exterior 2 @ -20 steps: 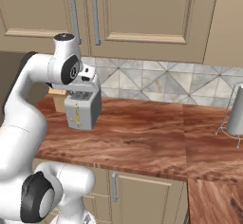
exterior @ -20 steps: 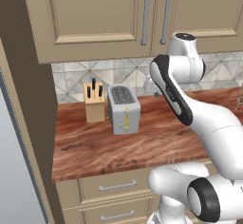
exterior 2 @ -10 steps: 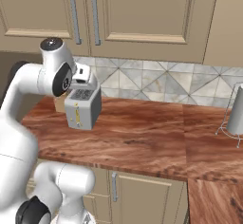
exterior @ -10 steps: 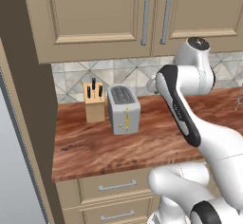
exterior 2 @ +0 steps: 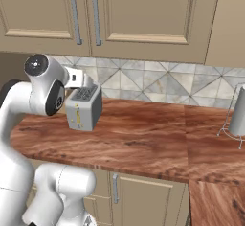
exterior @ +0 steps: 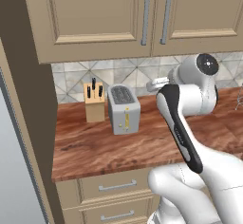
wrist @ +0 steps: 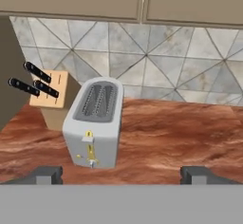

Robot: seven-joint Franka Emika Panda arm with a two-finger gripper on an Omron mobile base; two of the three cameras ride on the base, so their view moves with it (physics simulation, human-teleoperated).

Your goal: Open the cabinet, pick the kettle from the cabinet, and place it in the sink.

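Two doors of the cabinet (exterior: 142, 16) sit shut above the tiled backsplash (wrist: 156, 57), their long silver bar handles (exterior: 145, 15) side by side at the middle seam, so the kettle can't be seen from any angle and there's no telling where it sits. Down on the wooden surface (exterior 2: 143, 139), a boxy silver toaster (exterior: 124, 109) stands upright close to the back edge, slots up, yellow lever on its front face. Just beside it, toward the surface's left end, a wooden knife block (exterior: 94, 102) stands with dark handles poking out of the top; block and toaster are near but not touching. The white arm (exterior: 182, 133) is folded high over the surface, its hand level with the backsplash and aimed at the toaster. On the hand view the jaws (wrist: 126, 173) are spread wide, one dark tip at each lower side, nothing between them, toaster framed in the gap. Off at the far right end of the surface, a wire rack (exterior 2: 234, 119) stands with a grey item in it.
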